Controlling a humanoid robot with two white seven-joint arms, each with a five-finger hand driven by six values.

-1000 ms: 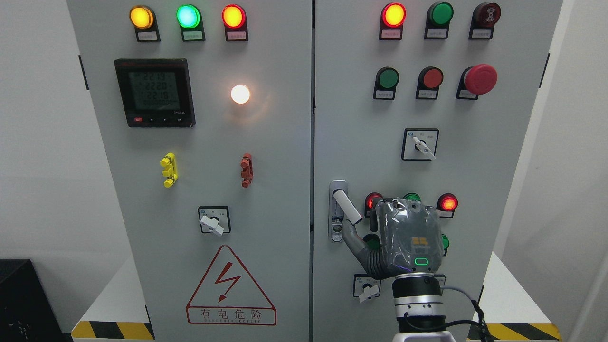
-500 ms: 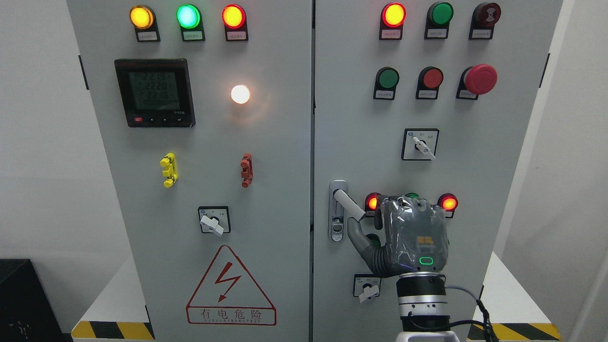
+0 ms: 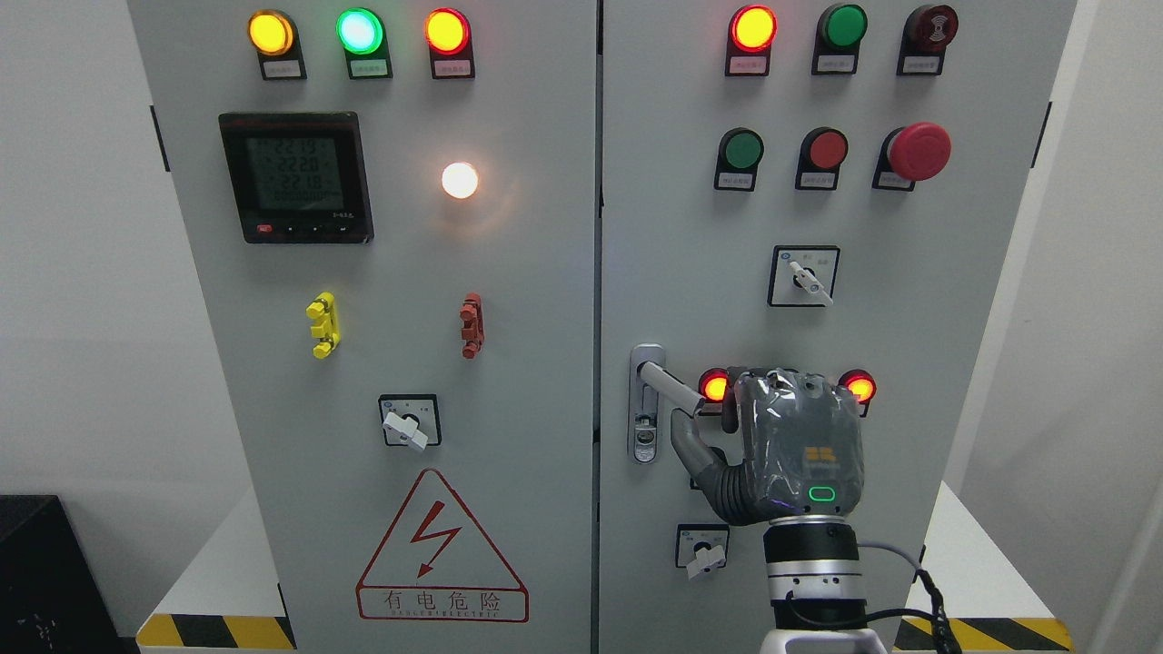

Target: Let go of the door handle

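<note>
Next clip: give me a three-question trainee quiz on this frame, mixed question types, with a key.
1. True or false: the right hand is at the door handle of the right-hand door.
2. Multiple choice: the three lamps at the top of the left door read, left to right: A) red, green, amber; B) amber, green, red; C) green, amber, red.
3. Fill in: the big red mushroom button sits on the ____ door.

Key: 1 true, though whether the fingers still touch the lever is hidden behind the hand; 2 B; 3 right.
</note>
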